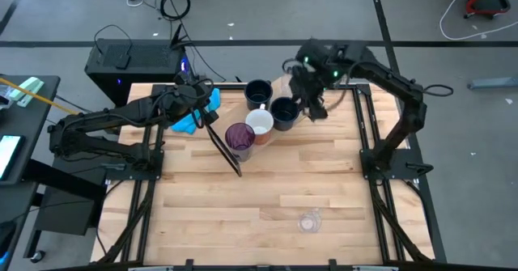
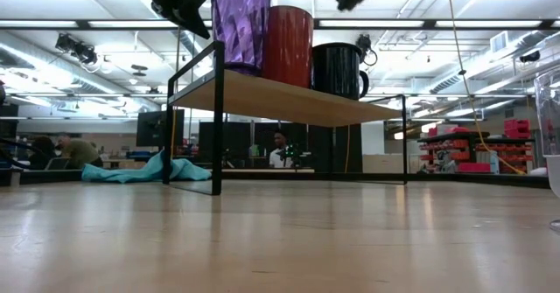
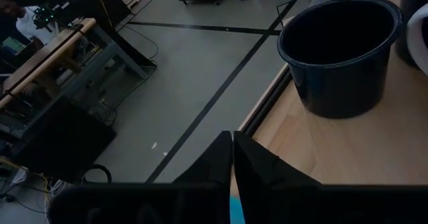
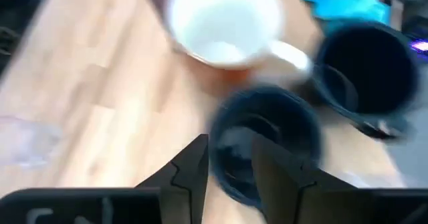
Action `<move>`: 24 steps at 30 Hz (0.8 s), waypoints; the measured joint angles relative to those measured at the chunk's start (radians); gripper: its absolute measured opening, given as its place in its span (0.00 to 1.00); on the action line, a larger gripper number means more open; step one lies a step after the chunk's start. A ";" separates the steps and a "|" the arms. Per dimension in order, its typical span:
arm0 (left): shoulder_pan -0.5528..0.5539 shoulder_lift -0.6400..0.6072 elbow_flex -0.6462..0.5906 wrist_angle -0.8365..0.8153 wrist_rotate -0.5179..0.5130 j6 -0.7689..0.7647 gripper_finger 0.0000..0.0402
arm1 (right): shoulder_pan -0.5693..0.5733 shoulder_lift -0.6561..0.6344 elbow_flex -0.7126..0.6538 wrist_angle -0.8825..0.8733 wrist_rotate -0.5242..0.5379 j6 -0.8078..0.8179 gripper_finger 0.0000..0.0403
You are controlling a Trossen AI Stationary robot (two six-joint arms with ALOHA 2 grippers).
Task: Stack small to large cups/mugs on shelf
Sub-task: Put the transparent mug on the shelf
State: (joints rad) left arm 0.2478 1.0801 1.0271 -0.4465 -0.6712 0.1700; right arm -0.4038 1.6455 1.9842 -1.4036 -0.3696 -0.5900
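- Standing on the shelf at the back of the table, seen from above, are four vessels in a tight cluster: the purple tumbler, the white mug, one navy mug and a second navy mug nearer the rear edge.
- The white mug sits between the purple tumbler and the first navy mug, touching or just beside each. From table height its outer wall reads red-orange, with the purple tumbler on one side and a dark mug on the other, all upright on the shelf board.
- The right gripper hangs just beside the first navy mug, on its right. In its wrist view the fingers stand slightly apart, directly over the rim of that navy mug, holding nothing; the white mug and the other navy mug lie beyond.
- The left gripper is over the shelf's left end, near the blue cloth. Its fingers are pressed together, empty, with the rear navy mug ahead and well apart from the tips.
- A small clear cup stands alone near the front of the table, well apart from the shelf.
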 joint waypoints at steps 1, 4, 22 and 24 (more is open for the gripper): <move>0.000 0.000 0.000 0.000 0.000 -0.001 0.05 | 0.036 0.000 0.000 0.002 -0.002 0.018 0.30; 0.000 0.000 0.000 0.000 0.000 -0.001 0.04 | 0.145 0.002 -0.028 0.008 -0.002 0.075 0.30; 0.000 -0.001 0.000 -0.033 0.000 -0.047 0.03 | 0.725 0.008 -0.471 0.244 0.076 0.638 0.29; 0.000 -0.001 0.000 -0.033 0.000 -0.049 0.03 | 0.773 0.008 -0.490 0.298 0.102 0.716 0.29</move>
State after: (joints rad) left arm 0.2478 1.0794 1.0271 -0.4795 -0.6712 0.1206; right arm 0.3691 1.6531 1.4939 -1.1060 -0.2674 0.1264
